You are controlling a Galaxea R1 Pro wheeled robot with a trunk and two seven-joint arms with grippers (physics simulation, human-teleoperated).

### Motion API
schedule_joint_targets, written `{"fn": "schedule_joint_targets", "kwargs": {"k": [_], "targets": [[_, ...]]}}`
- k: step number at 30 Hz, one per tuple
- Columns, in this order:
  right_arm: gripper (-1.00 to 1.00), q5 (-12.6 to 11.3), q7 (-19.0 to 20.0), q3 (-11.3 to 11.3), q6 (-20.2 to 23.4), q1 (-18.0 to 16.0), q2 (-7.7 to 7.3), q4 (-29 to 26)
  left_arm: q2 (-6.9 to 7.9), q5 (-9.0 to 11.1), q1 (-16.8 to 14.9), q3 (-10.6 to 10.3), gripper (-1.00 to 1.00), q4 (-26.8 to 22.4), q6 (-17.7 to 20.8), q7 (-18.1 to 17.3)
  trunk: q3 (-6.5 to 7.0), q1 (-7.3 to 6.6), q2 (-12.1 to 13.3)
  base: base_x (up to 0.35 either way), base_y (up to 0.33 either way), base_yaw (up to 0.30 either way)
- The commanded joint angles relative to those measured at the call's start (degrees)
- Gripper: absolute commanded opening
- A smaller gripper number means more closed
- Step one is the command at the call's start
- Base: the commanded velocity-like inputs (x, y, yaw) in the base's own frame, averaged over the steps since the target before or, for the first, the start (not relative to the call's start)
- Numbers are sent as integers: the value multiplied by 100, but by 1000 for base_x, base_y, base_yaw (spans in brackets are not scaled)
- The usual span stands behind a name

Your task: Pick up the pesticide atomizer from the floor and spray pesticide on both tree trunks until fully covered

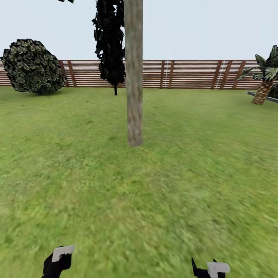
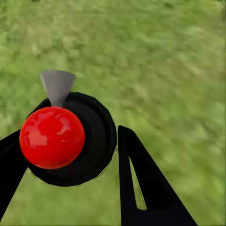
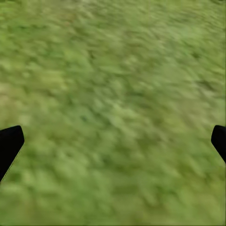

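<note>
Left claw (image 2: 70, 155) clamps the atomizer (image 2: 70, 141): light, rigid, slick; body grip suits. Right claw (image 3: 113, 141) gapes empty. Trunk (image 1: 134, 77) ahead.

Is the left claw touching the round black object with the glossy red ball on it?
Touching. In the left wrist view the left claw has its black fingers pressed against both sides of the round black object.

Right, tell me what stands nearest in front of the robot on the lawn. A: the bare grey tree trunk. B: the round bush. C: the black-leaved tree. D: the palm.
A: in the head view the tree trunk rises from the grass at mid-lawn, while the bush, the palm and the black-leaved tree all stand back by the fence.
</note>
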Motion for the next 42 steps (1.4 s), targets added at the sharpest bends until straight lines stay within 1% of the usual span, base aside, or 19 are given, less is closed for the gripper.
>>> {"fn": "schedule_joint_targets", "kwargs": {"k": [1, 42], "targets": [[100, -20, 3, 1, -17, -3, 2, 2, 0, 7, -2, 1, -100, 6, -18, 10, -5, 3, -2, 338, 0, 0], [100, -20, 3, 1, -17, -3, -5, -5, -8, 7, -4, -1, -100, 11, -16, 13, -5, 3, -2, 338, 0, 0]]}}
